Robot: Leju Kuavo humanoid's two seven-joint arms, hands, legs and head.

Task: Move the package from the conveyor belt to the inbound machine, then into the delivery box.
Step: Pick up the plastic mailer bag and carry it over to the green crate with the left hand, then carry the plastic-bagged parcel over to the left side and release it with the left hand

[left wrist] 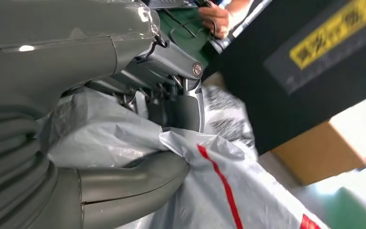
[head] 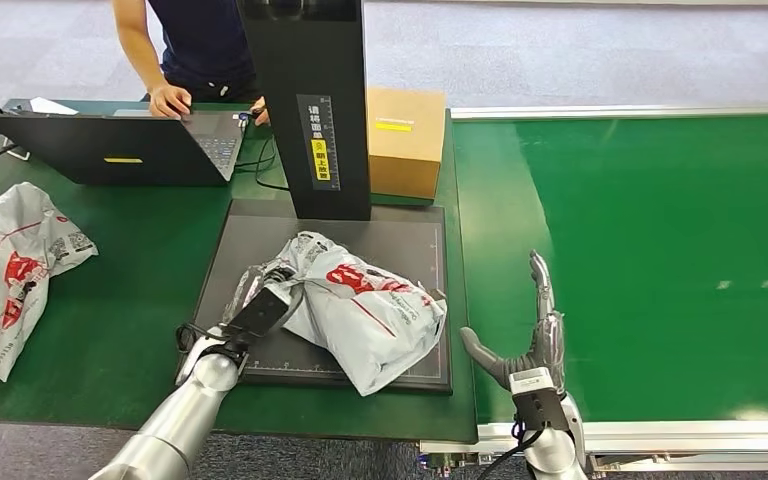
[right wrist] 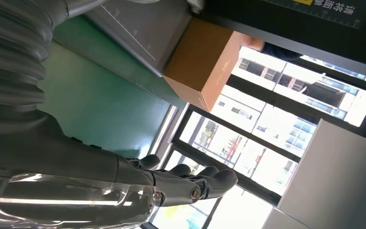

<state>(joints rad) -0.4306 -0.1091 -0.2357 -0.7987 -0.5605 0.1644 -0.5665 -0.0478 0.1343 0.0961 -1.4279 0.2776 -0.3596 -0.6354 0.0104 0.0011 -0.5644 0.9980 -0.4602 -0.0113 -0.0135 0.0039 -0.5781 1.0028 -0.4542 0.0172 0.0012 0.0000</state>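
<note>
- On the dark scanning plate (head: 260, 235) of the inbound machine, near its front edge: a grey poly-mailer package (head: 375, 315) with red print, lying crumpled and flat, its front corner overhanging the plate's front edge.
- Left hand (head: 260, 310): reaching in over the plate's front-left corner and gripping the left end of the package; the left wrist view shows the thumb (left wrist: 138, 183) under a fold of the grey film and the dark fingers (left wrist: 181, 107) pressed on it from the other side.
- Right hand (head: 530, 345): holding nothing, fingers extended and spread, thumb out to the side, held over the green conveyor belt (head: 640, 250) near its front-left corner, just beside the plate's right edge.
- Black upright column (head: 310, 100) of the machine: rising from the plate's rear edge, with a yellow-and-white label on its face.
- Cardboard box (head: 405, 140): standing on the green table (head: 130, 300) behind the plate's rear-right corner, touching or just beside the column.
- Open black laptop (head: 120, 145): at the table's rear-left, a person's hand (head: 170, 100) resting on its keyboard.
- Second grey-and-red mailer bag (head: 10, 270): lying at the table's left edge, well apart from the plate.
</note>
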